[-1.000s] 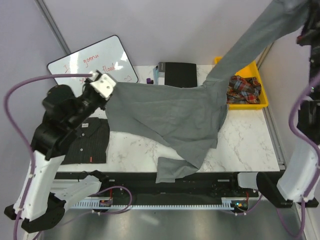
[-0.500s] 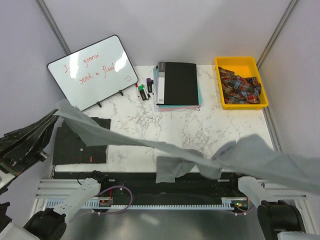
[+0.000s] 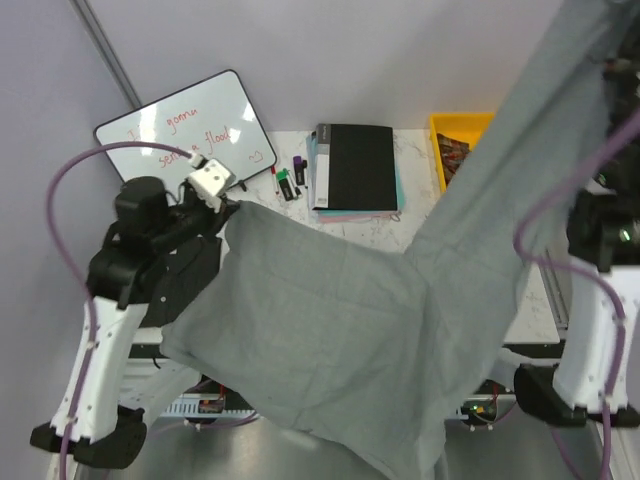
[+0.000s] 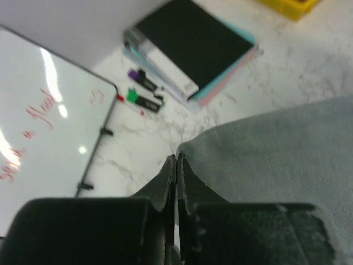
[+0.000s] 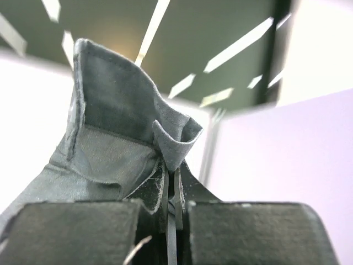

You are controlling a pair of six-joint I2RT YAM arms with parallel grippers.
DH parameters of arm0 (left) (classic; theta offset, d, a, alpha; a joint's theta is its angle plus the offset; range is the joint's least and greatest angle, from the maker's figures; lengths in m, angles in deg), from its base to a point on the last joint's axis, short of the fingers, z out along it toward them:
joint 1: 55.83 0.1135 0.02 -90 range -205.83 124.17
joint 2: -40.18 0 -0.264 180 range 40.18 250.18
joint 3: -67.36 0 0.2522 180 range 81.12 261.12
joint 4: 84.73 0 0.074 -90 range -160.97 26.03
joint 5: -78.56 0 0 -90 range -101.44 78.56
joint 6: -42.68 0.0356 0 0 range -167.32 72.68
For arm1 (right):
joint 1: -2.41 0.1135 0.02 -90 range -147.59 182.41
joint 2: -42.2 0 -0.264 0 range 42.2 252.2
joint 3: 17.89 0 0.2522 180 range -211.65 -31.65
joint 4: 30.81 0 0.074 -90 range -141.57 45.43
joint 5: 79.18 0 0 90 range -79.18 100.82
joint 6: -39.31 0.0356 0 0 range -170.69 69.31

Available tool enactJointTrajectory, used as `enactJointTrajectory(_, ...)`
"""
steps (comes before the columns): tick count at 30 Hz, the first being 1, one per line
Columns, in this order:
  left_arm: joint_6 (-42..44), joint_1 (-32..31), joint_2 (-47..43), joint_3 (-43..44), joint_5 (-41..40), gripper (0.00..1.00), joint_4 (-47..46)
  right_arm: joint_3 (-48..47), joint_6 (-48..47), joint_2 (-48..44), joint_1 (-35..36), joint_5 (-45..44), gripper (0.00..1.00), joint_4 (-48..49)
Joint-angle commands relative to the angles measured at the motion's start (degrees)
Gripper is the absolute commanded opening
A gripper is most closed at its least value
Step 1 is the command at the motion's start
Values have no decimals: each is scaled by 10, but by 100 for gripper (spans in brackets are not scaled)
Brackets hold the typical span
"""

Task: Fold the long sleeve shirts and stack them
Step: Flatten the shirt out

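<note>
The plain grey long sleeve shirt [image 3: 350, 330] hangs spread in the air between both arms, covering most of the table's front half. My left gripper [image 3: 230, 204] is shut on one edge of the grey shirt [image 4: 276, 149], high over the table's left side; in its wrist view my left gripper [image 4: 176, 161] has its jaws pressed together on the cloth. My right gripper [image 3: 610, 66] is raised high at the far right; the wrist view shows it [image 5: 171, 168] shut on the grey shirt [image 5: 110, 110] at the cuff. The dark striped shirt is hidden behind my left arm and the grey cloth.
A whiteboard [image 3: 185, 135] leans at the back left. Markers [image 3: 288, 181] lie beside a black book [image 3: 355, 165] at the back centre. A yellow bin [image 3: 468, 124] holding plaid cloth [image 3: 452, 153] stands at the back right, half hidden by the shirt.
Both arms were spread wide half a second ago, stretching the shirt across the front. They are now closer together, and the grey shirt hangs wide and flat instead of trailing on the table.
</note>
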Motion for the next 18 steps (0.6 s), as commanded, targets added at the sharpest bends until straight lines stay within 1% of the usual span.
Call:
enactJointTrajectory(1,21,3,16,-124,-40,2,-91,61,-46,112,0,55,0,17)
enactJointTrajectory(3,20,4,48,-156,-59,2,-124,75,-57,166,4,68,0,41)
enactJointTrajectory(4,18,4,65,-180,-76,2,-139,75,-68,188,25,58,0,46)
enactJointTrajectory(5,15,6,79,-191,-94,2,-178,66,-76,230,34,56,0,49)
enactJointTrajectory(6,17,11,108,-202,-108,2,-200,67,-103,247,41,57,0,52)
enactJointTrajectory(7,25,12,121,-226,-109,2,-246,69,-117,265,57,54,0,63)
enactJointTrajectory(8,27,15,136,-235,-107,2,-262,79,-133,294,65,53,0,69)
enactJointTrajectory(10,34,15,194,-245,-101,2,-291,87,-184,322,87,49,0,76)
enactJointTrajectory(13,35,24,290,-229,-107,2,-340,95,-219,378,109,38,0,89)
enactJointTrajectory(14,38,33,309,-222,-107,2,-366,81,-227,408,113,28,0,87)
enactJointTrajectory(15,41,37,326,-217,-106,2,-379,75,-234,422,116,20,0,88)
enactJointTrajectory(16,52,43,365,-202,-103,2,-387,68,-242,436,122,14,0,90)
enactJointTrajectory(18,60,62,397,-182,-98,2,-409,33,-251,474,127,10,0,87)
